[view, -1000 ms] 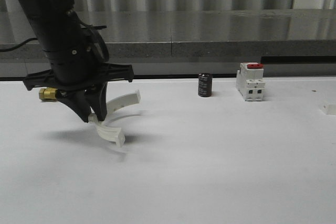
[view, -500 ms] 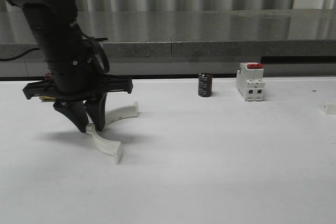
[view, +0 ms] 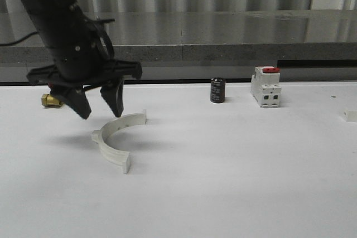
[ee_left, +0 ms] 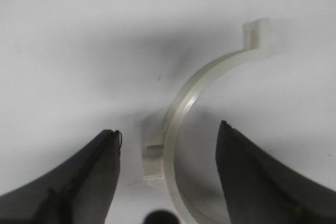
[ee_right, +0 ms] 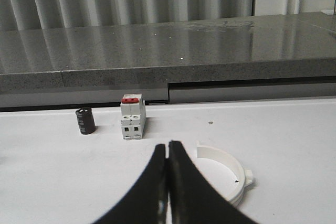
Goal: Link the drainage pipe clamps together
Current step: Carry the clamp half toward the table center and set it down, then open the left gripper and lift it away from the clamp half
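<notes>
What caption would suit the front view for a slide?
Left gripper hangs open above a white clamp half lying on the table.

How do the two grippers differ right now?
The left gripper is open, fingers spread above a clamp half lying on the table; the right gripper is shut, its fingers pressed together on nothing. The left has its clamp half between the fingers in its wrist view; the right's clamp half lies off to one side. Both have black fingers.
</notes>
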